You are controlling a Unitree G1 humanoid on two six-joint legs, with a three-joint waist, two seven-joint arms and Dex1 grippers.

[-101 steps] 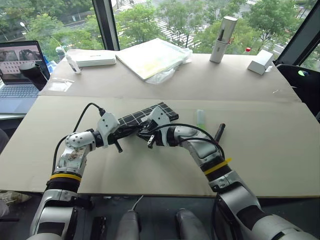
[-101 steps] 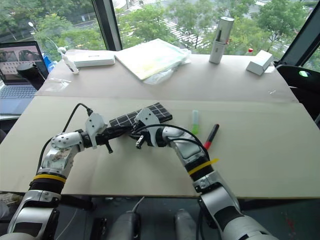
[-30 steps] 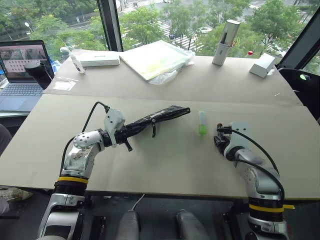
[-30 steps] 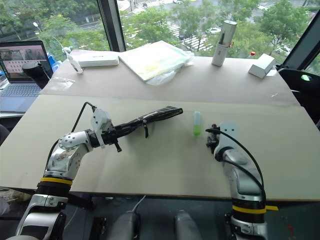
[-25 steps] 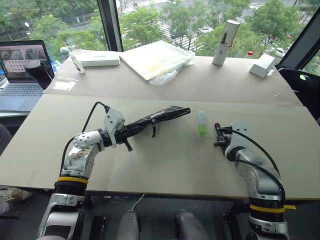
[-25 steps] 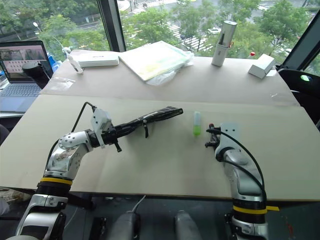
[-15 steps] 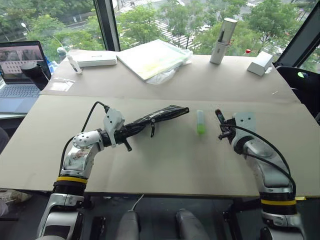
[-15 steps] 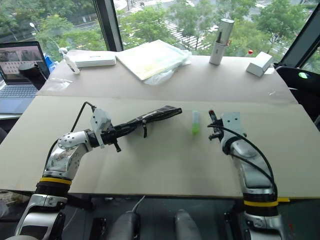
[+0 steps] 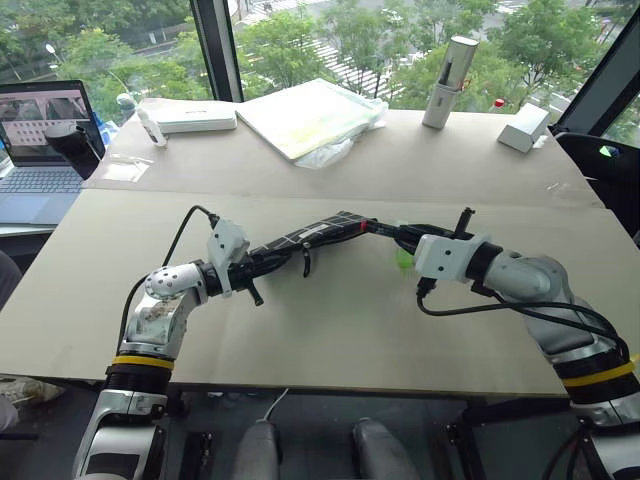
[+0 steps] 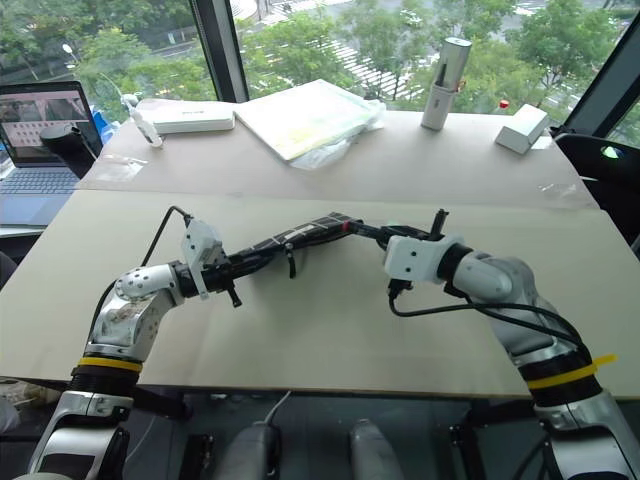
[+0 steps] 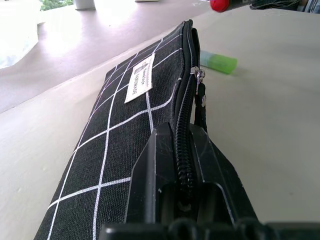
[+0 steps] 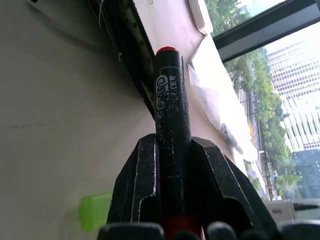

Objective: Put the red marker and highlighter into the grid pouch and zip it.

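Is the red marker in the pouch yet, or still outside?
Outside. The right claw holds the marker with its red tip at the pouch's end; the whole barrel shows. The highlighter lies on the table.

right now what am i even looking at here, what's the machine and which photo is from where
It is a humanoid robot with two arms, each ending in black jaws. The two wide pictures come from cameras in its head, looking down over a table. The two close-ups come from cameras on its wrists. The left gripper is shut on one end of the grid pouch, holding it out. The right gripper is shut on the red marker, bringing its tip to the pouch's far end. The highlighter lies on the table beside them. Farther back are a laptop and a plastic-wrapped pad.
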